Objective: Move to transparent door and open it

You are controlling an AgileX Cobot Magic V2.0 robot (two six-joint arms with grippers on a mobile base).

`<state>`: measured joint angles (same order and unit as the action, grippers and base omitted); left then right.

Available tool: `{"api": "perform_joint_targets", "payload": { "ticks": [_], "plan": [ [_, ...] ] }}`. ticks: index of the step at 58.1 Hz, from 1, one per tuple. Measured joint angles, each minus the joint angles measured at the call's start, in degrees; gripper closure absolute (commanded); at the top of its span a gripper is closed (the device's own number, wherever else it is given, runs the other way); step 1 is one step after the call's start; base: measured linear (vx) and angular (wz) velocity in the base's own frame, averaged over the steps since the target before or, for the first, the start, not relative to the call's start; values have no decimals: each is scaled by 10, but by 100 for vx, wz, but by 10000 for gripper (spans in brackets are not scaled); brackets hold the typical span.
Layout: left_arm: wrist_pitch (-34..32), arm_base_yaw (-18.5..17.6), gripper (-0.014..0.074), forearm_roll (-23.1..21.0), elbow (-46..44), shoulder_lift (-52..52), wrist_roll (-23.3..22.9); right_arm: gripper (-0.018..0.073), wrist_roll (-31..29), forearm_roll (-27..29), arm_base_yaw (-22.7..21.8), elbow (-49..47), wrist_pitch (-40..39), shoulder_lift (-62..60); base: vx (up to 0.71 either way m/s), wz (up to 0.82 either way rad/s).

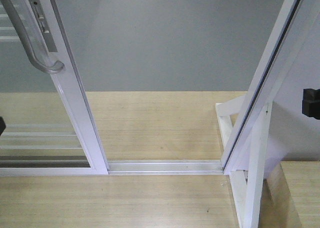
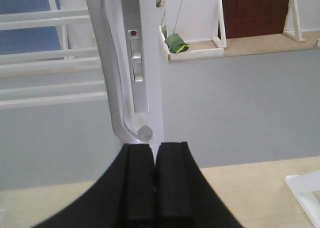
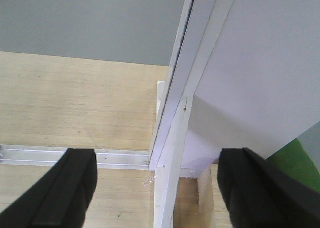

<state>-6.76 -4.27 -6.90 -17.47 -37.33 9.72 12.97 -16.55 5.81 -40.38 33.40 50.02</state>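
Glass transparent door (image 1: 75,95), handle (image 1: 27,35) vertical.

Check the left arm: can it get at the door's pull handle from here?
Probably yes. The left gripper, fingers together, sits just below the handle on the transparent door, with nothing between them. It would need to open first to grasp it.

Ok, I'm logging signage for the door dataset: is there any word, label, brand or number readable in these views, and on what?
None: no text, brand or number is readable in any view.
The lock plate on the transparent door, beside the pull handle, carries only a small red dot, not lettering.
The left gripper and right gripper show no markings.
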Motion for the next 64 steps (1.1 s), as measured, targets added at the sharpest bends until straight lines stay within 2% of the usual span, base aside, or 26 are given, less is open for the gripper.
{"api": "perform_joint_targets", "payload": {
  "ticks": [15,23,34,44,64],
  "plan": [
    [-8,40,604,14,109,173,-24,6,0,0,0,0,1,0,0,0],
    [7,41,604,38,153,255,-25,6,0,0,0,0,1,0,0,0],
    [51,42,604,38,191,358,-26,6,0,0,0,0,1,0,0,0],
    [87,42,604,36,192,379,-26,6,0,0,0,0,0,-1,0,0],
    [96,42,604,36,193,380,-26,6,0,0,0,0,0,-1,0,0]
  ]
}}
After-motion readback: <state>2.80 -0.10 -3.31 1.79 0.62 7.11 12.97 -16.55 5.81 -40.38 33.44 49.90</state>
